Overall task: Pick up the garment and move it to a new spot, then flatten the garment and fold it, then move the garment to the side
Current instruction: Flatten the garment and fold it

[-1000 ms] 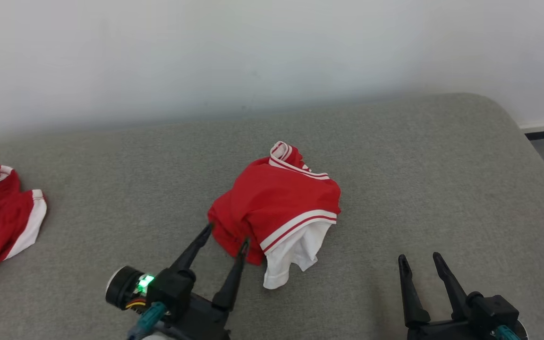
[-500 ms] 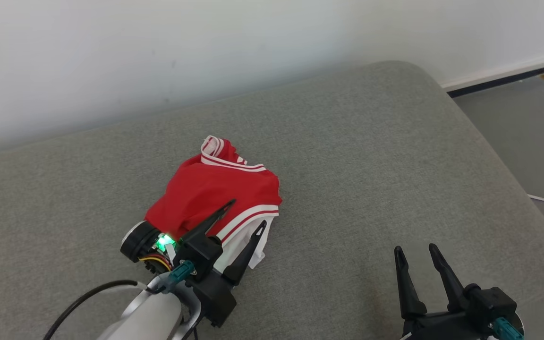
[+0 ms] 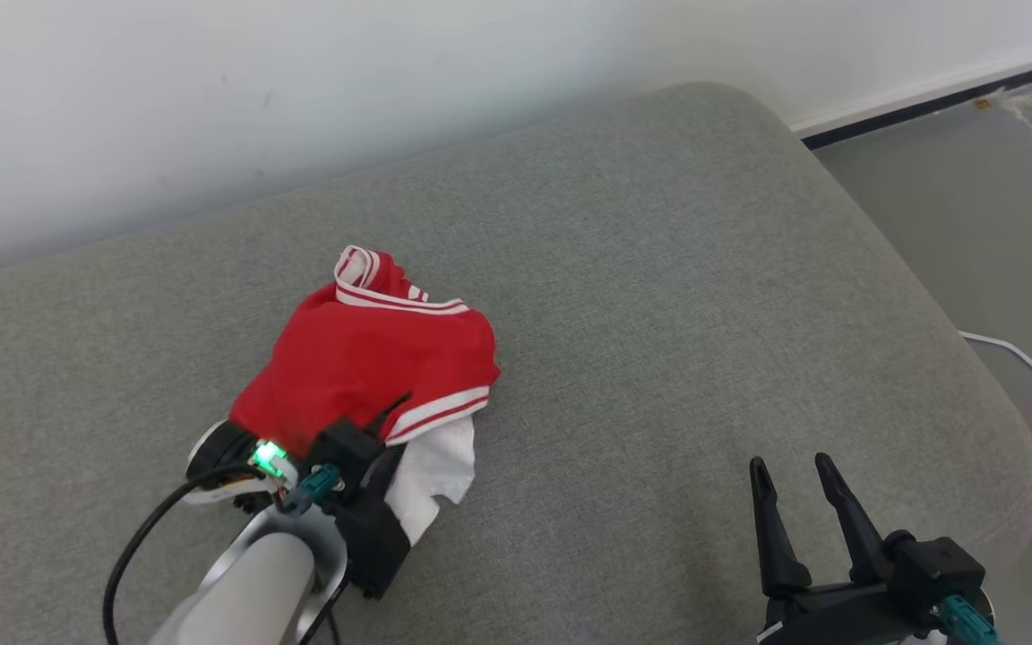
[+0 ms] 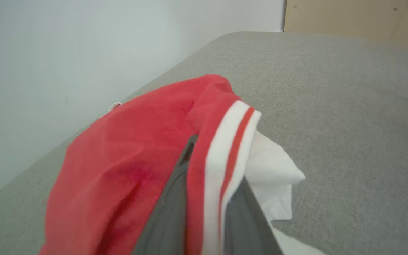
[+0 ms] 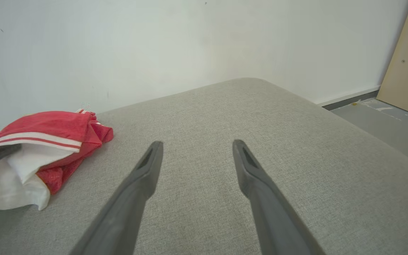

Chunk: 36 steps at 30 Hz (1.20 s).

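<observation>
The red-and-white garment (image 3: 364, 358) lies bunched on the grey cushion (image 3: 659, 313), left of the middle and near the wall (image 3: 301, 90). The left gripper (image 3: 395, 417) is pushed into its near edge, its 2 fingers pinched on the white-striped hem (image 4: 221, 156). The right gripper (image 3: 789, 466) hovers over bare cushion well to the right, jaws spread and holding nothing.
</observation>
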Available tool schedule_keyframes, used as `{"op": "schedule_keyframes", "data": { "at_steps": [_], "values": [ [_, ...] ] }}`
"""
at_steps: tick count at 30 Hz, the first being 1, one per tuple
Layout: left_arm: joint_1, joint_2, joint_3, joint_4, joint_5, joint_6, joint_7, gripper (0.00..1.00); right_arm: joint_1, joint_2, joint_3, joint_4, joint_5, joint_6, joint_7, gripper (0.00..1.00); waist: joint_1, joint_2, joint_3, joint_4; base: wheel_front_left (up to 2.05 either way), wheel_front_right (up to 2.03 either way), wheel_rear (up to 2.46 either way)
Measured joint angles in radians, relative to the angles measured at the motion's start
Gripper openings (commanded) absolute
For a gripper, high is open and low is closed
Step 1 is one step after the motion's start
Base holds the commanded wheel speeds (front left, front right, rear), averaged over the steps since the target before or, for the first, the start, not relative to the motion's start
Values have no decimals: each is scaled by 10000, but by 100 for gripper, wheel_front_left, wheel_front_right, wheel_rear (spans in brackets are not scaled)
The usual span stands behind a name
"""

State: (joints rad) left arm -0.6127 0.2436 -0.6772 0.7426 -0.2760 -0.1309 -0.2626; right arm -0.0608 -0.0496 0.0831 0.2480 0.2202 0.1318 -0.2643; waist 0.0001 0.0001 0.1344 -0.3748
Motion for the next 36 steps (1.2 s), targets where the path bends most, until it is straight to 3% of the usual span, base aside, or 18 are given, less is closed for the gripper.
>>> {"op": "schedule_keyframes", "data": {
  "at_steps": [8,16,25,36],
  "values": [
    [-345,-403,67,-571,-790,-2,-2,0,56,-2,-146,21,-6,0,0,100,0,0,-240,465,0,0,0],
    [-396,-462,1011,-1969,-1302,33,0,0,273,2,-305,44,-6,0,0,100,0,0,-471,1444,0,0,0],
    [2361,-163,2890,-3323,-1960,788,0,0,396,0,-395,146,-4,0,0,100,-2,-1,-624,2996,0,0,0],
    [4948,-671,3912,-3129,-2134,943,-2,0,381,0,-385,224,-136,0,0,100,-2,-1,-665,4006,0,0,0]
  ]
}}
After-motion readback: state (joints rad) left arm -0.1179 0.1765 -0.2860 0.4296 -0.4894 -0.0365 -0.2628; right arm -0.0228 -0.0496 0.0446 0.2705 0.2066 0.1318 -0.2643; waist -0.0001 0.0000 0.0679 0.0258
